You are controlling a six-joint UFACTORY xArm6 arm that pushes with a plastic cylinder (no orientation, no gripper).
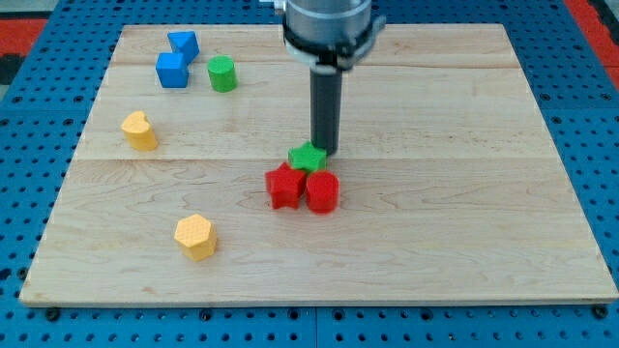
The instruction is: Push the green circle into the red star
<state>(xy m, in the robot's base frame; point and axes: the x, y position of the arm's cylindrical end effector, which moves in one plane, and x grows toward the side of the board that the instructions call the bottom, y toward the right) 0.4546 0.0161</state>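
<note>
The green circle [222,73] is a small green cylinder near the view's top left, beside the blue blocks. The red star [284,186] lies near the board's middle, touching a red cylinder-like block [322,192] on its right. A green star-shaped block [308,157] sits just above and between the two red blocks, touching them. My tip [324,152] stands at the upper right edge of the green star block, far to the right and below the green circle.
Two blue blocks [183,45] [172,70] lie at the top left. A yellow heart-like block [139,130] is at the left. A yellow hexagon-like block [195,236] is at the lower left. The wooden board [464,222] lies on a blue pegboard surface.
</note>
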